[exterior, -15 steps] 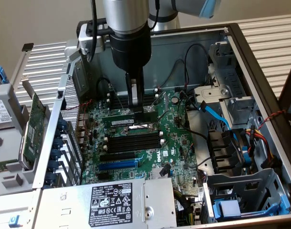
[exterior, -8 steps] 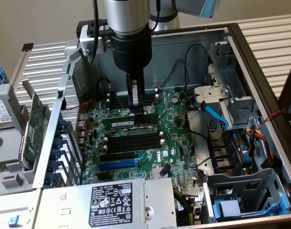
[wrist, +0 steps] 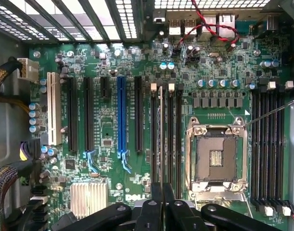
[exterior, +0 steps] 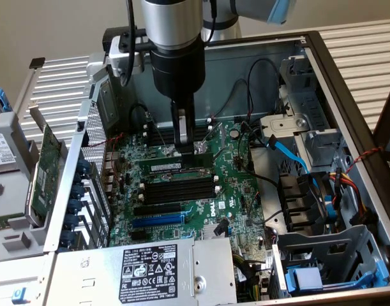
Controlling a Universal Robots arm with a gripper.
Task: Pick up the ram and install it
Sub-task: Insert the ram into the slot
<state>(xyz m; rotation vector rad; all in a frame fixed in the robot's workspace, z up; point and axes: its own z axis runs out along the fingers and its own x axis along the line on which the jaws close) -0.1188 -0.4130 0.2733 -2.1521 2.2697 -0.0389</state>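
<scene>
Claw (exterior view) point(exterior: 180, 148): fingers closed on the ram, tips low inside the case point(exterior: 335, 95), at the ram's top edge.
Ram (exterior view) point(exterior: 175, 166): hangs from the claw's fingers above the board, not yet in a slot.
Look (exterior view): long narrow green stick, one face showing, white sticker near the middle, dark chips beside it.
Neighbouring slots (exterior view) point(exterior: 179, 188): black, white end clips, empty.
Claw (wrist view) point(wrist: 160, 207): black fingers closed on the ram and lined up over the ram's slot.
Ram (wrist view) point(wrist: 160, 134): seen edge-on as a thin pale line running the slot's length between two empty slots, near the socket point(wrist: 216, 156).
Far slot bank (wrist view) point(wrist: 269, 144): beyond the socket, empty.
Done, by judgement: ram picked up and carried over.
Left, by judgement: entering the slot, full seating and letting go.
</scene>
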